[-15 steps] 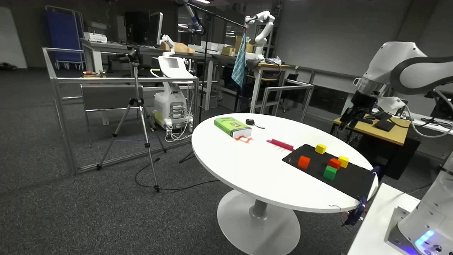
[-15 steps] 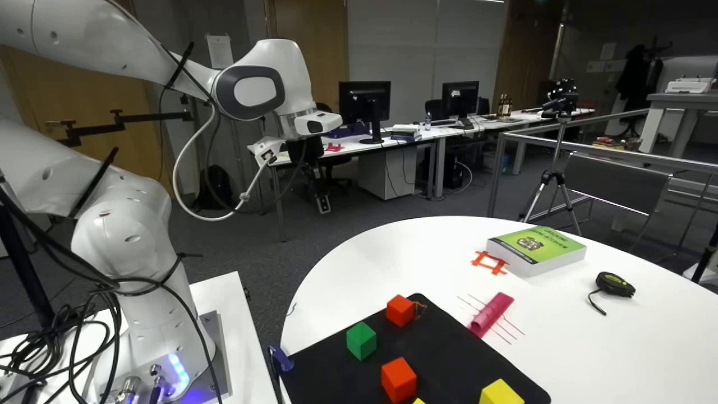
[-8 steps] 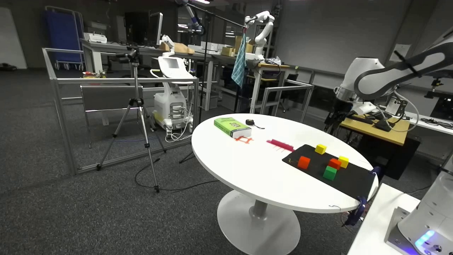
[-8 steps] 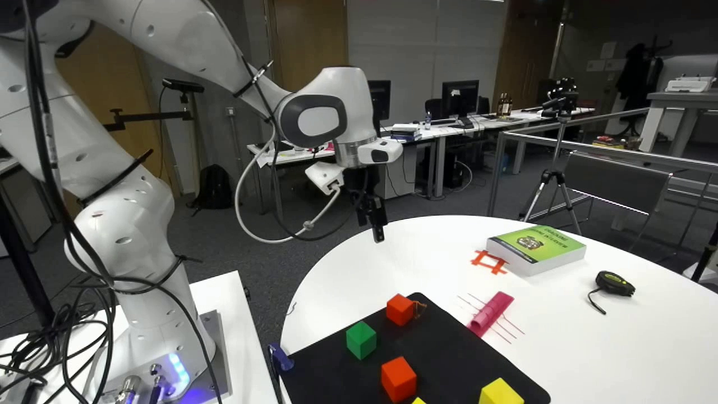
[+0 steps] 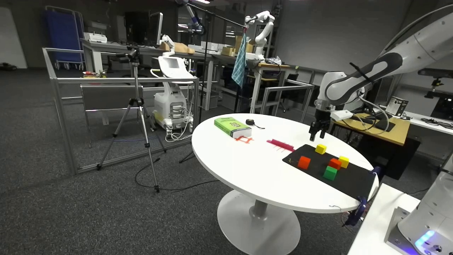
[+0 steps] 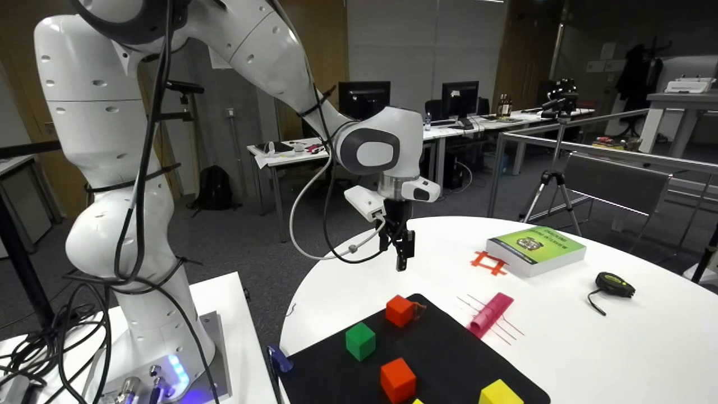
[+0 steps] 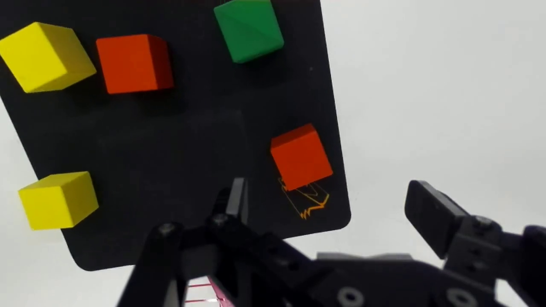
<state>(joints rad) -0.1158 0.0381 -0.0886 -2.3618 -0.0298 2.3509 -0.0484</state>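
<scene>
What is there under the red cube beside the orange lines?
The red cube rests on the black mat, with orange lines at its edge. The spot beneath is covered; whether the lines continue there cannot be seen.

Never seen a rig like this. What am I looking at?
It's a white robot arm with a black two-fingered gripper. Two pictures come from cameras standing outside the robot; the third comes from its wrist, looking down past the fingers. On the round table lies a black mat bearing two red blocks, two yellow blocks and a green block. The table also holds a green book, a tape measure and a pink piece. The gripper hangs open above the table, holding nothing.
</scene>
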